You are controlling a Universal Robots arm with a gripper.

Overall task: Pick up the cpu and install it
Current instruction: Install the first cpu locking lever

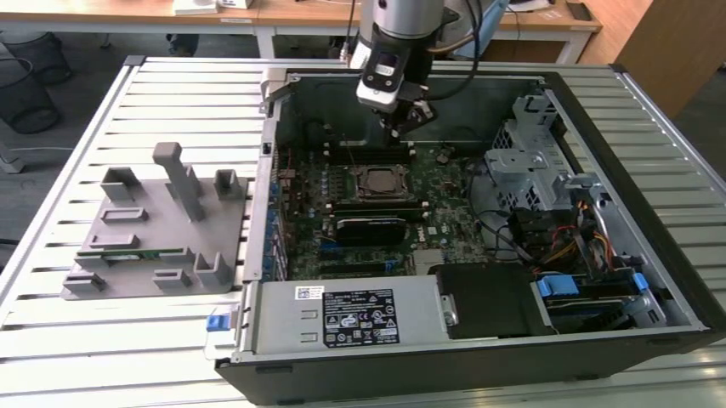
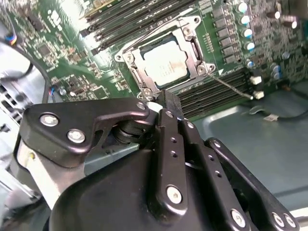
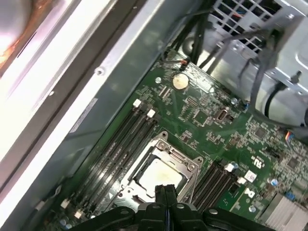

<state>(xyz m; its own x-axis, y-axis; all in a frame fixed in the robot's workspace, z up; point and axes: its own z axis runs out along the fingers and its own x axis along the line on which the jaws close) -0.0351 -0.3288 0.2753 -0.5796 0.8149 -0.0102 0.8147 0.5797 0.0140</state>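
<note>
We find the cpu (image 2: 166, 60) seated in its socket (image 2: 195, 48) on the motherboard (image 2: 72, 62), inside the open case (image 1: 454, 374). Our gripper (image 2: 166, 99) hovers just above the cpu, its fingers pressed together and holding nothing.

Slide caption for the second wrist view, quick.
Shut gripper hovers near the cpu seated in the motherboard socket.

In the first wrist view the closed tips of the end effector (image 3: 166, 191) cover one edge of the cpu (image 3: 159, 174), and the end effector's body runs off the frame. In the second wrist view its black linkage hides much of the motherboard (image 2: 72, 57). In the exterior view the arm (image 1: 406, 21) is cut off by the upper edge, and the computer case (image 1: 454, 374) reaches the right one.
</note>
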